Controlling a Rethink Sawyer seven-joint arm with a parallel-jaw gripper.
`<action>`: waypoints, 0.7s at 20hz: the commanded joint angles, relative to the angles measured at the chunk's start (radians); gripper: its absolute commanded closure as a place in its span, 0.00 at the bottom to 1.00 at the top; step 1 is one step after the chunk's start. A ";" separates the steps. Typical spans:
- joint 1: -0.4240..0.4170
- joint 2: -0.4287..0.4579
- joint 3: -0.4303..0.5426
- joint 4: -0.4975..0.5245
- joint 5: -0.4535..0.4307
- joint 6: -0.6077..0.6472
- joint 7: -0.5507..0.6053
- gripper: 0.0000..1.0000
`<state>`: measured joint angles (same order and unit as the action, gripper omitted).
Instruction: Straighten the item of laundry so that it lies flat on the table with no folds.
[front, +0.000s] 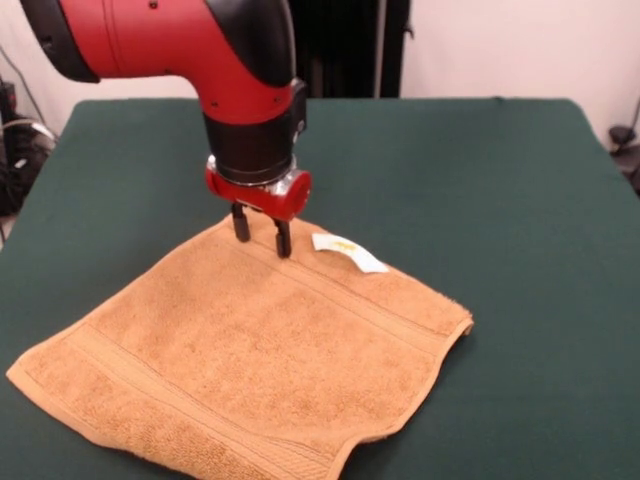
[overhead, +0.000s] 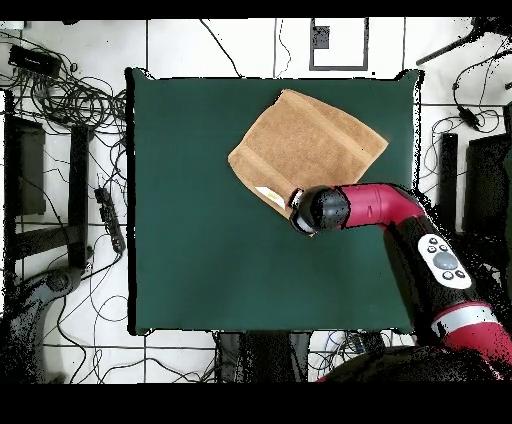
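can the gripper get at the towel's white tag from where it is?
Probably yes. The gripper stands open over the towel at its far edge, and the tag lies flat and uncovered just beside it, with nothing between them.

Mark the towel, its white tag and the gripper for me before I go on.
towel (front: 250, 370): front view, middle of the terry surface.
white tag (front: 348, 252): front view, middle of the tag, lying on the towel's far edge.
gripper (front: 260, 232): front view, midway between the two dark fingers, which stand apart at the towel's far edge.
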<state>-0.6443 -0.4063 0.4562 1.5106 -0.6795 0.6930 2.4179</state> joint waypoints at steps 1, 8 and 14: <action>-0.053 0.207 0.120 0.033 -0.037 -0.071 -0.326 0.00; -0.098 0.249 0.150 0.036 -0.004 0.034 -0.379 0.00; -0.132 0.284 0.171 0.038 0.045 0.172 -0.437 0.00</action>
<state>-0.7865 -0.3495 0.5670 1.5009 -0.5970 0.7659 2.4158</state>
